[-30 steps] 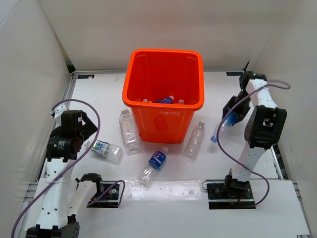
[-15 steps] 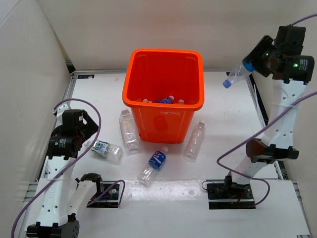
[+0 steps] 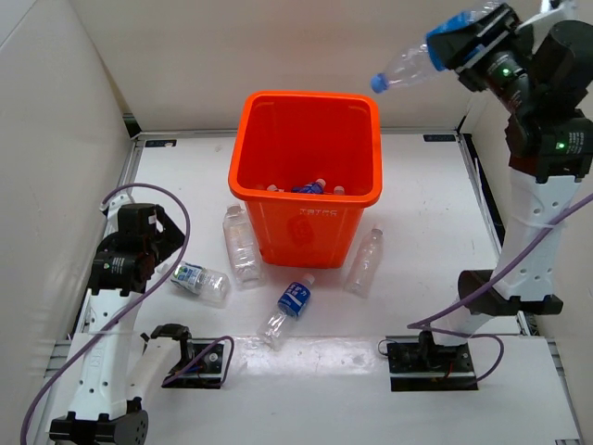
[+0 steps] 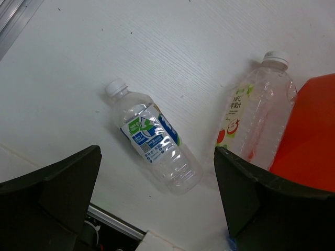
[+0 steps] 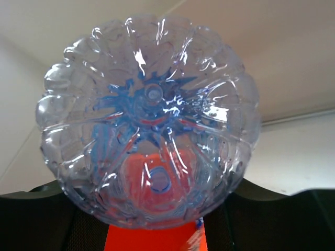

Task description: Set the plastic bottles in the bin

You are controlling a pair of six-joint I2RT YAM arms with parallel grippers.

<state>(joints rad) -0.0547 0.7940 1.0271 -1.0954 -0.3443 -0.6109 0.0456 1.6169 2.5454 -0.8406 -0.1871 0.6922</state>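
Now the transport step, probably: right tool (image 3: 457, 42) clamped on blue-capped bottle (image 3: 408, 63); bin (image 3: 243, 148) below, ahead; next centre over, release.

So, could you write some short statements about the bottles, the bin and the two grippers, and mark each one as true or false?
1. The right gripper holds a bottle with a blue cap high in the air. True.
2. The bin is empty. False: some bottles already lie at its bottom.
3. The left gripper is shut on a bottle. False: it is open and hovers above a blue-labelled bottle that lies on the table.
4. A bottle with an apple picture lies beside the bin. True.
5. The bin lies on its side. False: it stands upright with its mouth up.
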